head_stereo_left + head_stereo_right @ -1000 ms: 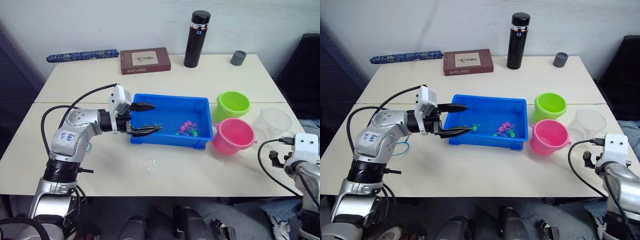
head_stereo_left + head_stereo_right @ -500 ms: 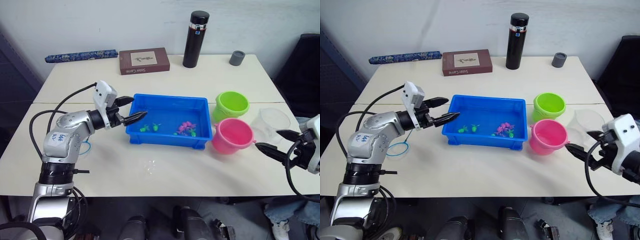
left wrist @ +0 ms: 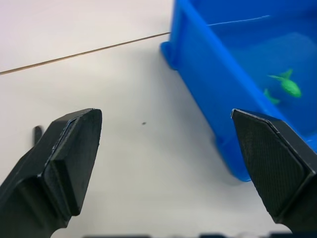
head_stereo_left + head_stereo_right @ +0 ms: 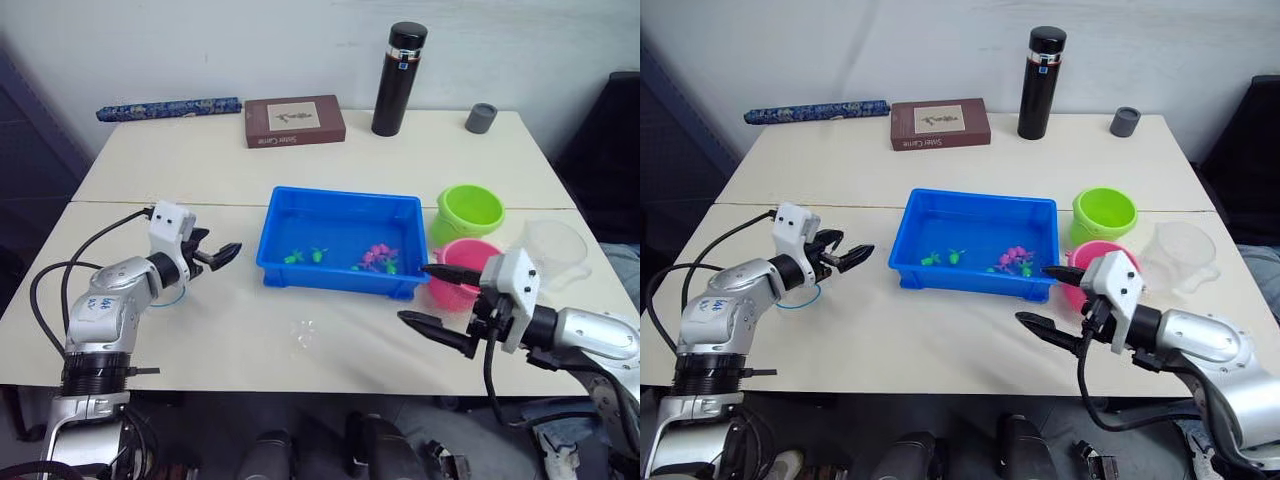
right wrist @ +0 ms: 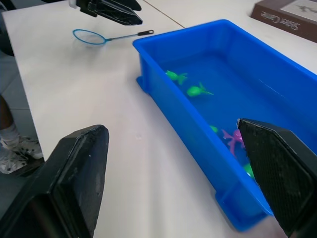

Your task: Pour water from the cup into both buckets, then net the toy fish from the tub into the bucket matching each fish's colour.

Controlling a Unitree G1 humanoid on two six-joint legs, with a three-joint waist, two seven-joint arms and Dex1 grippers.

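The blue tub (image 4: pixel 330 277) sits mid-table holding water, green fish (image 4: pixel 305 256) and pink-purple fish (image 4: pixel 378 258). To its right stand the lime green bucket (image 4: pixel 470 210) and the pink bucket (image 4: pixel 472 250), with the clear cup (image 4: pixel 555 248) further right. My left gripper (image 4: pixel 222 255) hangs open just left of the tub, holding nothing. The blue-rimmed net (image 5: pixel 91 37) lies on the table under my left forearm. My right gripper (image 4: pixel 438 298) is open in front of the pink bucket, partly covering it, near the tub's right front corner.
Along the back of the table stand a tall black flask (image 4: pixel 398 78), a grey cap (image 4: pixel 481 117), a brown book (image 4: pixel 295 120) and a blue patterned roll (image 4: pixel 168 108). A few water drops (image 4: pixel 300 330) lie in front of the tub.
My left gripper has drawn back from the tub's left corner to the table beside it. My right arm has swung in from the right edge to the front of the pink bucket.
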